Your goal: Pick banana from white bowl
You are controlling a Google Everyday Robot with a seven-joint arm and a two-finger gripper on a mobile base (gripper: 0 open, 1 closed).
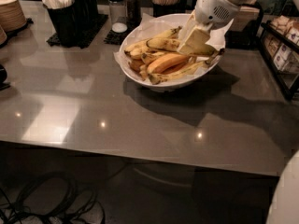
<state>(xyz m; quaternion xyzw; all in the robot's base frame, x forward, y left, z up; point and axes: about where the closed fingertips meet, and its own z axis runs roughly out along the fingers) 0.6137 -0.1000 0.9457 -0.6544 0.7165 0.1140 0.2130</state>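
Note:
The white bowl [164, 84] stands at the back middle of the grey table, lined with white paper and holding several bananas. The banana [163, 44], long, plump and yellow with brown speckles, is held in my gripper just above the pile. A more orange banana [167, 61] lies in the middle, with thinner bananas [183, 72] in front of it. My gripper [195, 40] reaches down from the upper right into the bowl's right side. Its tip grips the speckled banana around its middle, and the right end shows beyond it.
A black holder with white utensils [70, 15] and shakers [120, 6] stand at the back left. A stack of brown dishes [10, 14] is at the far left. A dark rack with packets [282, 55] stands at the right. The table's front edge [140, 150] runs below.

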